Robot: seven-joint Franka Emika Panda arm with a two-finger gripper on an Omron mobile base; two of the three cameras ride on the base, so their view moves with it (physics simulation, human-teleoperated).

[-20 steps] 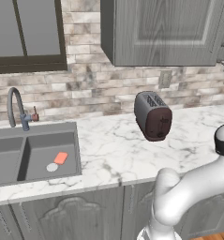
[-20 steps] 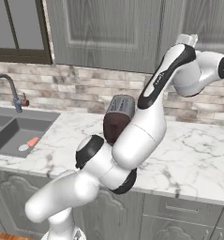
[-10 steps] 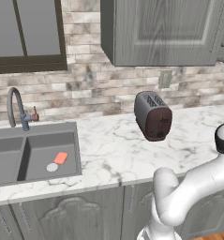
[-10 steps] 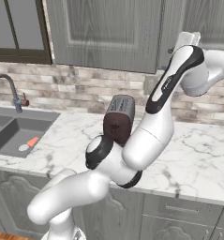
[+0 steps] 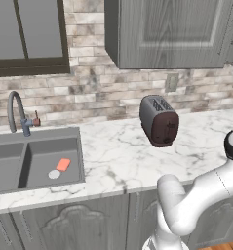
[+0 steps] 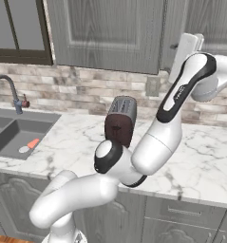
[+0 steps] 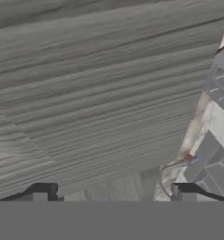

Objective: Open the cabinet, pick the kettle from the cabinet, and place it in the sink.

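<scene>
The grey wood-grain cabinet [image 6: 110, 33] hangs on the wall above the counter with its doors shut, so the kettle is hidden. My gripper [image 6: 181, 48] is raised at the cabinet's lower edge, by the seam between two doors. In the hand view the door's grain [image 7: 94, 93] lies close in front, and my gripper [image 7: 111, 196] is open, its fingertips [image 7: 41, 193] wide apart with nothing between them. The dark double-basin sink [image 5: 45, 154] sits at the counter's left with its gooseneck faucet [image 5: 14, 110], and the sink [image 6: 13, 137] is far left and below my hand.
A dark grey and maroon toaster [image 5: 159, 120] stands on the white marble counter [image 5: 113, 156] below the cabinet. An orange object [image 5: 63, 164] and a pale round one lie in the right basin. Dark-framed windows [image 5: 28, 36] fill the wall above the sink.
The arm's elbow has swung a little to the right while the hand stays up at the cabinet door. The fingers narrowed, then spread again. The doors stay shut.
</scene>
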